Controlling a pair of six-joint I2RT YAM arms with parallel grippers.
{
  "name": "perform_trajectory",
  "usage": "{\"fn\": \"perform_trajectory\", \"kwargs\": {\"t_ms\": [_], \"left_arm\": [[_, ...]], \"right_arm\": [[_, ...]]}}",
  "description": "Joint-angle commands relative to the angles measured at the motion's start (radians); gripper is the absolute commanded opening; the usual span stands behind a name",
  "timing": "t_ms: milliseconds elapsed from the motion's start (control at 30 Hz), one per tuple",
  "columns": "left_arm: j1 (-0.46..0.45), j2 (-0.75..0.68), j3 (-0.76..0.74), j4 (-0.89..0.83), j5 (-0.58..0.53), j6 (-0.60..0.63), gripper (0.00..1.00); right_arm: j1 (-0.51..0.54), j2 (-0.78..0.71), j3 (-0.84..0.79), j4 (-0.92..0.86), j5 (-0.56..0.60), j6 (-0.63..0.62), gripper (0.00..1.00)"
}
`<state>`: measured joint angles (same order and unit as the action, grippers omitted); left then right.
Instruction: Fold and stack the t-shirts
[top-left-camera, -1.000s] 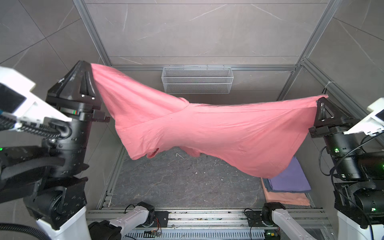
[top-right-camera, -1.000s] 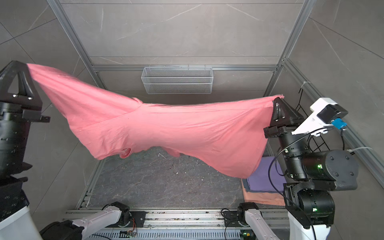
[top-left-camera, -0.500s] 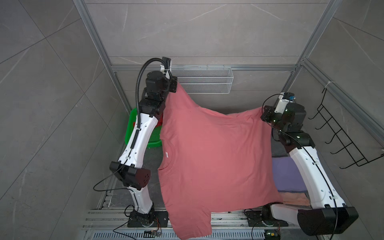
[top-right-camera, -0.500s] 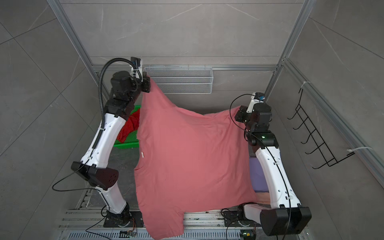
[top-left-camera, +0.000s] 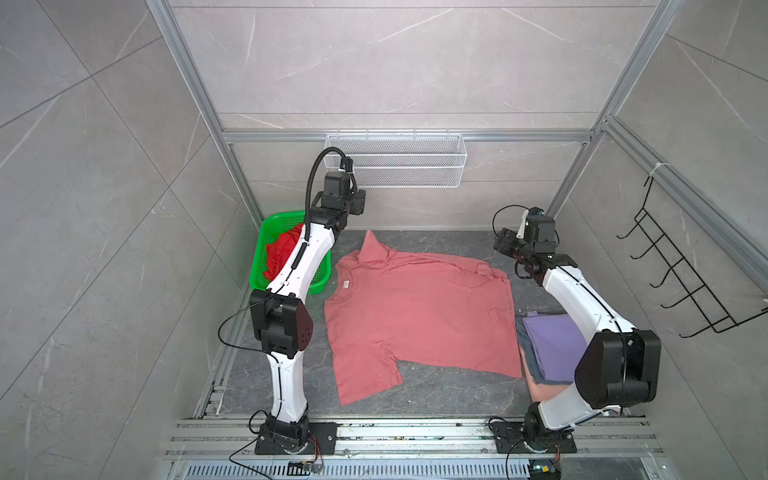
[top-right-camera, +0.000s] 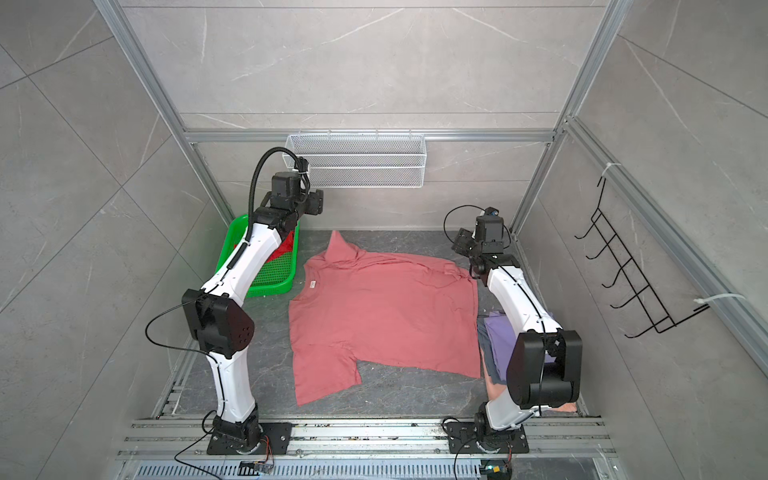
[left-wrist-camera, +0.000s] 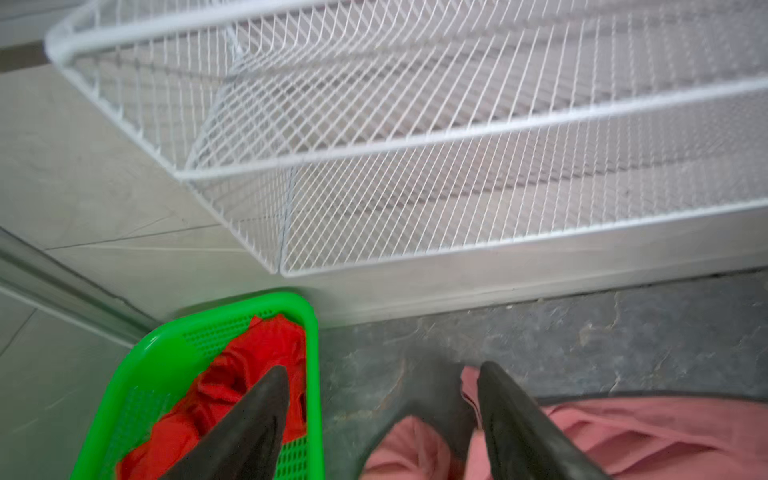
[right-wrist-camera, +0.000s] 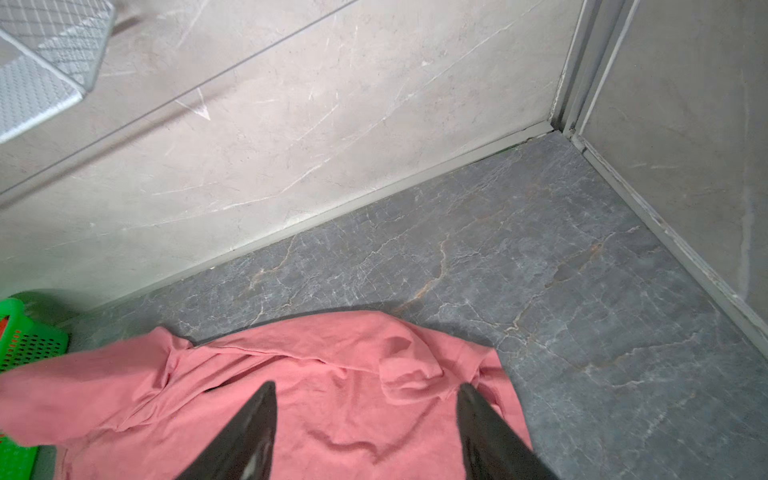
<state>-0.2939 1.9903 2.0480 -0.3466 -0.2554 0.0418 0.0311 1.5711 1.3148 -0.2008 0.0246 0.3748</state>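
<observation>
We see the salmon-pink t-shirt (top-left-camera: 419, 316) spread flat on the dark stone surface (top-left-camera: 436, 395) (its far edge rumpled), while the left gripper (left-wrist-camera: 384, 365) and right gripper (right-wrist-camera: 365, 383) hover over that edge, both with jaws spread wide and holding nothing.

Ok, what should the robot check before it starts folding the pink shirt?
1. The pink t-shirt lies spread on the table: ok.
2. Its far sleeve lies flat: not ok, it is bunched up.
3. The left gripper is open and empty: ok.
4. The right gripper is open and empty: ok.
5. The folded pile with the lavender t-shirt on top is clear of the pink hem: cannot tell.
6. The red t-shirt waits in the green basket: ok.
</observation>
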Motion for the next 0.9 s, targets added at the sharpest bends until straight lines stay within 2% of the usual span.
{"fn": "perform_trajectory", "kwargs": {"t_ms": [0,200,367,500,667,867], "left_arm": [[0.002,-0.139,-0.116,0.003,-0.053,-0.072,0.81],[-0.009,-0.283,-0.398,-0.070,0.003,-0.245,0.81],[-0.043,-0.314,-0.618,-0.019,0.151,-0.378,0.81],[-0.071,-0.218,-0.627,-0.006,0.240,-0.429,0.81],[-0.081,-0.066,-0.578,0.021,0.273,-0.468,0.81],[-0.080,0.057,-0.543,0.082,0.311,-0.515,0.80]], "right_arm": [[-0.001,-0.054,0.002,0.003,-0.039,0.033,0.69],[-0.002,-0.120,-0.117,-0.011,-0.108,0.126,0.69],[0.001,-0.155,-0.270,0.068,-0.177,0.225,0.68],[0.015,-0.119,-0.335,0.125,-0.205,0.277,0.67],[0.041,-0.032,-0.365,0.175,-0.208,0.297,0.67],[0.083,0.134,-0.314,0.206,-0.240,0.291,0.66]]}}
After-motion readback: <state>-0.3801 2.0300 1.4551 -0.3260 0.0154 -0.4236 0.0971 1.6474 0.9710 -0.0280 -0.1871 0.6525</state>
